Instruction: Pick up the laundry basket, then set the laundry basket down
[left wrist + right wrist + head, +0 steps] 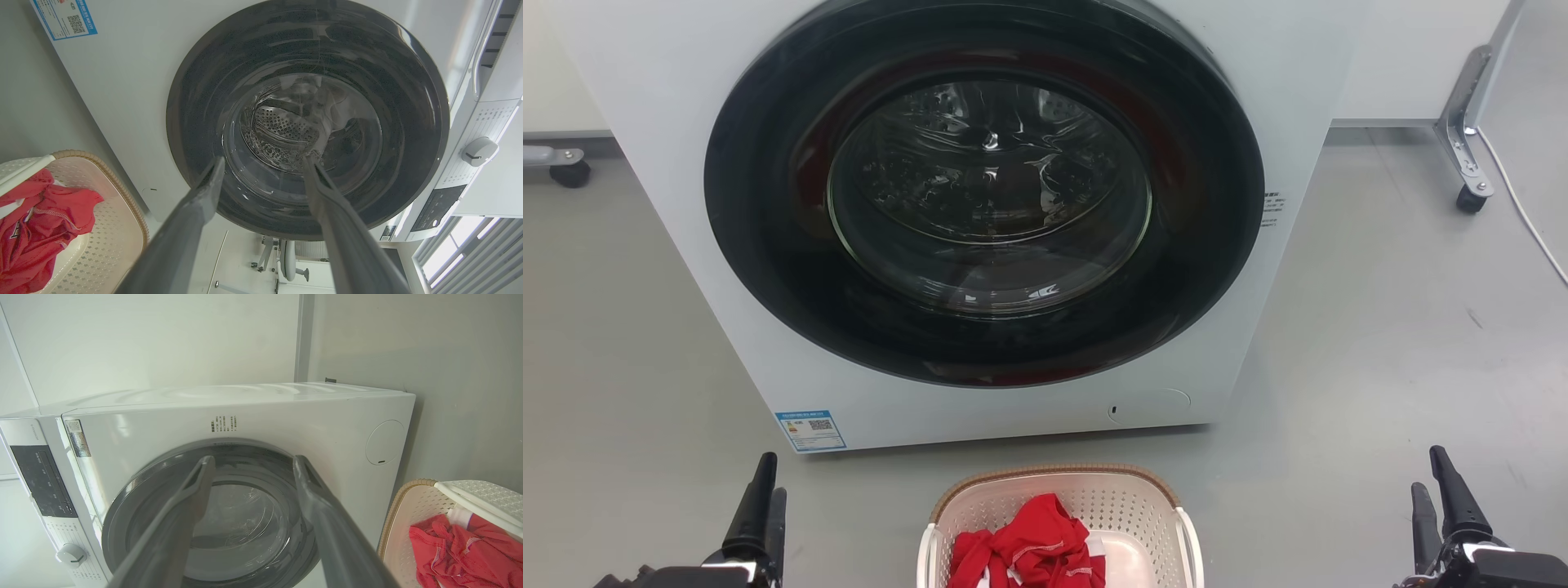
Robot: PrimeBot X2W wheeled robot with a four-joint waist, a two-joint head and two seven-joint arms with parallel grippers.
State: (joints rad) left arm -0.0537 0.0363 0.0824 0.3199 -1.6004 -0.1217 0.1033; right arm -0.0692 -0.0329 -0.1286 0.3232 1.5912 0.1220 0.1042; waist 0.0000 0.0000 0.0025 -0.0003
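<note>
The laundry basket [1058, 476], cream-white and perforated with a brown woven rim, stands on the grey floor at the bottom centre of the head view, just in front of the washer. Red clothing [1027, 545] lies in it. My left gripper [773, 478] is open at the lower left, well left of the basket and holding nothing. My right gripper [1427, 469] is open at the lower right, well right of it. The left wrist view has the basket [122, 192] at its lower left and the open left gripper [264, 161]. The right wrist view has the basket [408, 490] at its lower right and the open right gripper [254, 459].
A white front-loading washer [645, 122] with a shut dark round door [984, 188] stands right behind the basket. A metal leg on a caster [1470, 163] and a white cable [1527, 220] are at the far right. Another caster [568, 167] is at the far left.
</note>
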